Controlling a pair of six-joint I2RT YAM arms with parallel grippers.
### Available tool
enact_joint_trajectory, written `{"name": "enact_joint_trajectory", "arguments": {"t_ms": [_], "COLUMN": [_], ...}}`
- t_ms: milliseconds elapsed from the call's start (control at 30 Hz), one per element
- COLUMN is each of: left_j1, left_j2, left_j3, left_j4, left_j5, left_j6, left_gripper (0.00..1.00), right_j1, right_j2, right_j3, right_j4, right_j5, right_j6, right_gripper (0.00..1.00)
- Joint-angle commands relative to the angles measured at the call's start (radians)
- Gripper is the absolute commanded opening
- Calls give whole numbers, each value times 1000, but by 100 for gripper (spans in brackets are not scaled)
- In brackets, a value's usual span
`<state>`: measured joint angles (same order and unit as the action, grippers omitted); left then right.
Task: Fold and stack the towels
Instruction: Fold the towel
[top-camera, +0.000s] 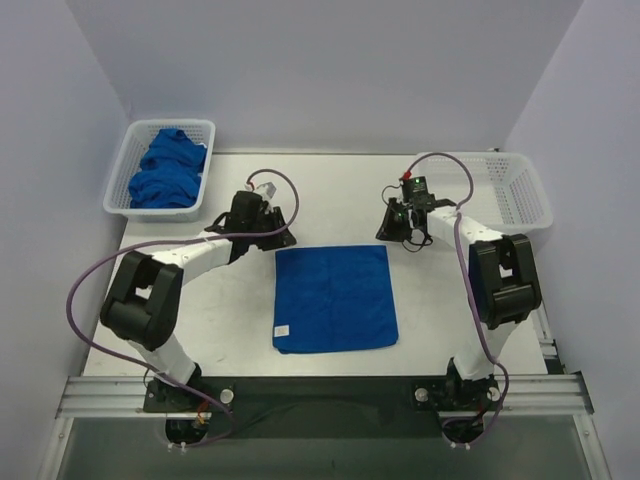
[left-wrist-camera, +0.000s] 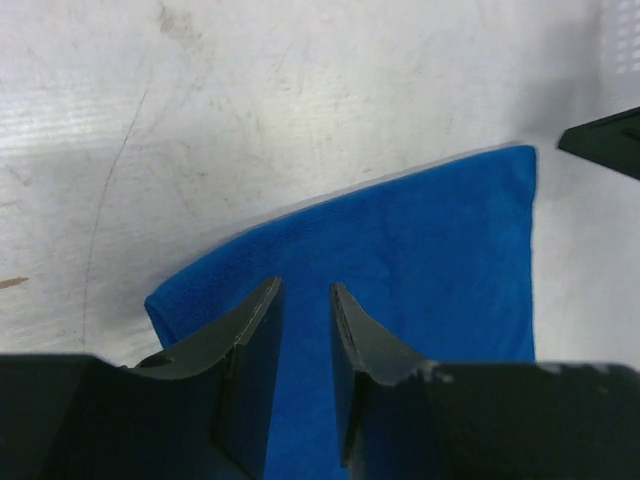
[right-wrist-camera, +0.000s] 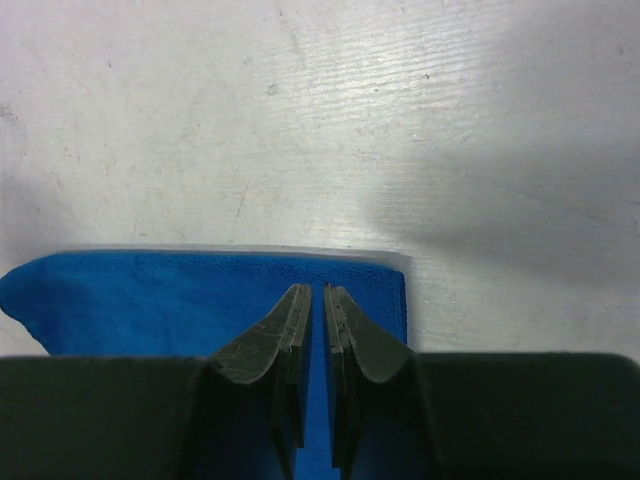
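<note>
A blue towel lies flat and spread out in the middle of the table, with a small white tag at its near left corner. My left gripper hovers over its far left corner, jaws a little apart and empty; the towel shows below and between the fingers. My right gripper hovers over the far right corner. Its jaws are almost together with only a thin slit, and the towel lies flat beneath them.
A white basket at the far left holds several crumpled blue towels. A second white basket stands at the far right. The tip of the other gripper shows in the left wrist view.
</note>
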<state>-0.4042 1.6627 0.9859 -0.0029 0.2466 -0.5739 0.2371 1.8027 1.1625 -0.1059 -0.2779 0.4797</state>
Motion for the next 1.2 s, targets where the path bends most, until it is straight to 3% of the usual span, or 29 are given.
{"name": "enact_joint_trajectory", "arguments": {"t_ms": [0,500,767,900,1167], "left_j1": [5,39,80,85,87], "left_j2": [61,141,108,85,57], "left_j3": [-13,-69,-90,-72,-4], "left_j4": [47,30,14,12,-43], "left_j5": [3,-43,-32,0,29], "left_j6": [0,43,37,34,74], "left_gripper": [35,35,45,57,70], "right_j1": [4,-28,-45,-36,-24], "right_j2": [-5,76,83,60,3], "right_j3": [-17,-109,-118,-86,26], "right_j4": [14,34,29,3,-67], "right_j5": [-20,26,29,14,-3], "right_j6": [17,8,-4,-36,-92], "right_gripper": [12,6,7,8,15]}}
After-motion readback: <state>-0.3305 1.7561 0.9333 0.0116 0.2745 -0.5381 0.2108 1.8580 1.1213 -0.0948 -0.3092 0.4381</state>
